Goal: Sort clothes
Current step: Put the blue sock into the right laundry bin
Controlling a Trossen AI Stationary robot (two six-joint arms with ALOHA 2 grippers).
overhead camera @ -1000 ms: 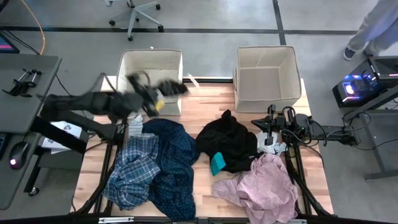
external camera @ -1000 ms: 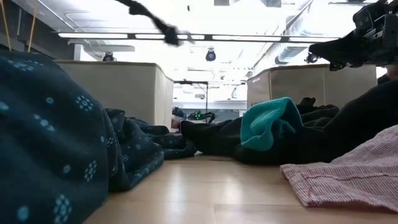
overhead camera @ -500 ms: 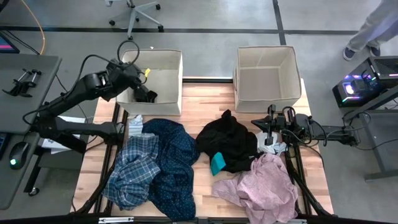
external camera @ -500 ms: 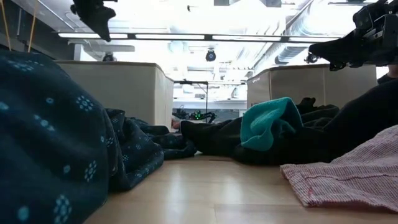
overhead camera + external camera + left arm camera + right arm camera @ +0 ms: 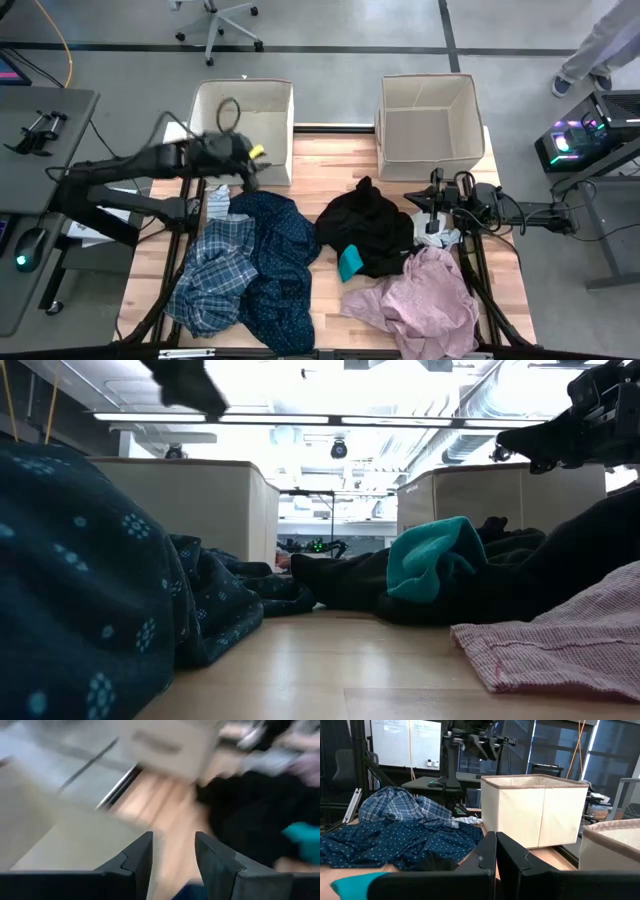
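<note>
The clothes lie on the wooden table: a blue-white plaid shirt (image 5: 208, 278) with a dark navy patterned shirt (image 5: 278, 255) heaped against it, a black garment (image 5: 366, 230) with a teal sock (image 5: 350, 264) at its near edge, a pale pink garment (image 5: 420, 300), and a white sock (image 5: 441, 238). My left gripper (image 5: 173, 840) is open with nothing between its fingers. It hangs in the air over the near wall of the left beige box (image 5: 243, 110). My right gripper (image 5: 495, 837) is shut and hovers at the right, above the white sock, pointing toward the table's left.
A second beige box (image 5: 428, 118) stands at the far right of the table. A desk with gear (image 5: 40, 130) is beyond the left edge, and a lit device (image 5: 575, 140) beyond the right. An office chair (image 5: 215, 25) and a person's leg (image 5: 600, 45) are on the floor behind.
My left gripper swung with a small dark piece of cloth from the left box's near right corner to above that box. It then came back toward the table's near edge. The dark piece no longer shows at the gripper.
</note>
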